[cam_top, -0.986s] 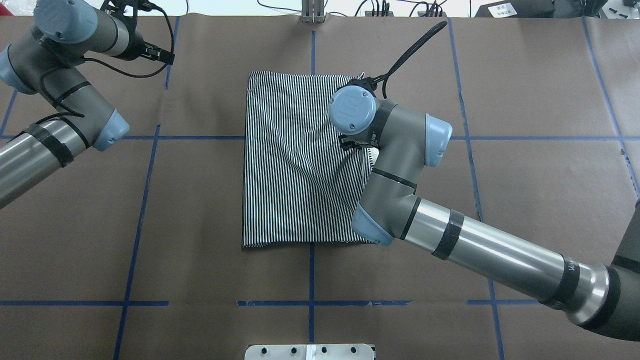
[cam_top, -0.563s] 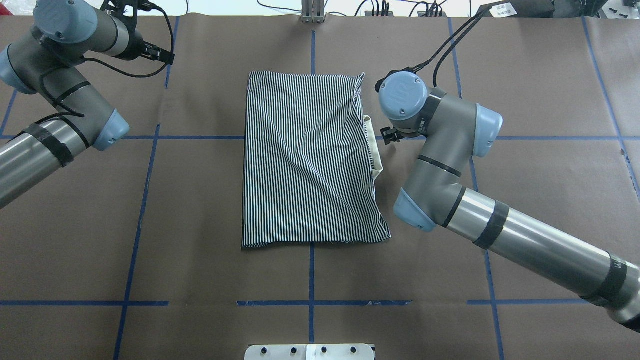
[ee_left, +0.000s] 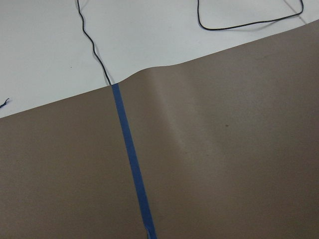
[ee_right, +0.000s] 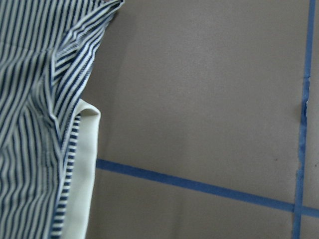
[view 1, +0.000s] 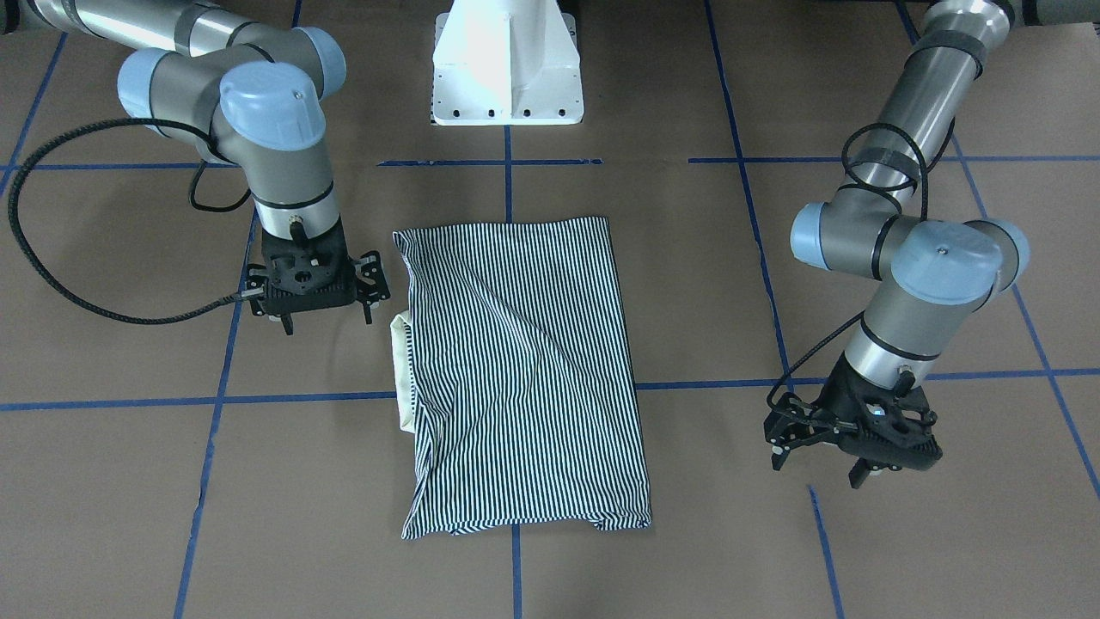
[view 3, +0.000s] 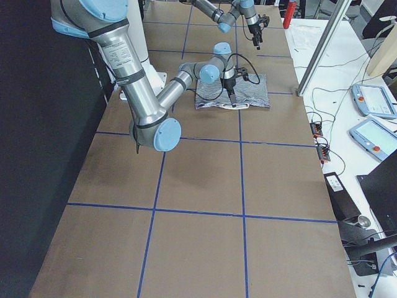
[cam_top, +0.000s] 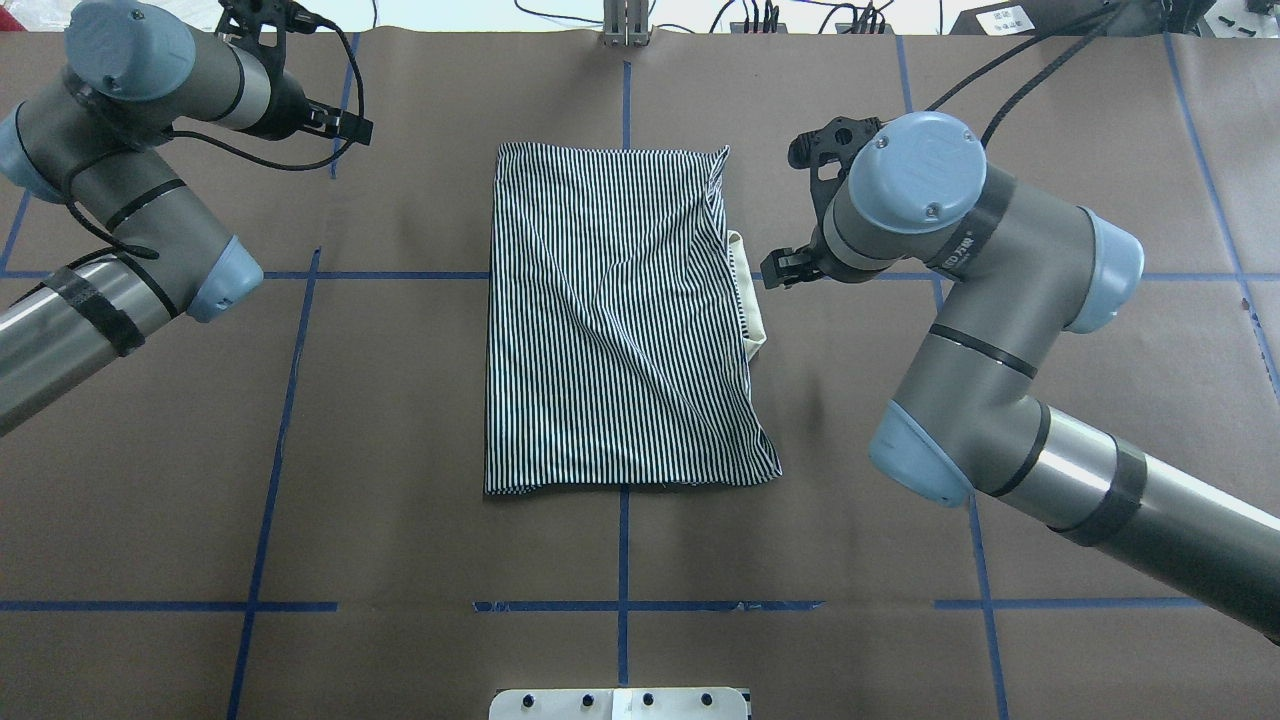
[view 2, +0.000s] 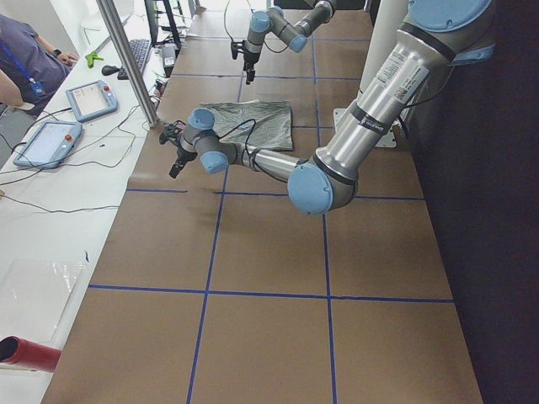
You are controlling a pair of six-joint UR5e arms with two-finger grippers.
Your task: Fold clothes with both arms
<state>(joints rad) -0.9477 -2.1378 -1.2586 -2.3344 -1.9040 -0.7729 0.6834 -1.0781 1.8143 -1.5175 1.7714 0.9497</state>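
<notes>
The right pincer (view 1: 328, 321) has come off the shirt (view 1: 524, 378) and hangs just beside it, open and empty. The left pincer (view 1: 816, 473) is open too. This fold looks done.

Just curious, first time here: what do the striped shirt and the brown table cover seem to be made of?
Striped shirt: soft, matte cloth, probably a knit; it creases and lies limp. Table cover: seemingly matte brown paper, buckled at its far edge.
</notes>
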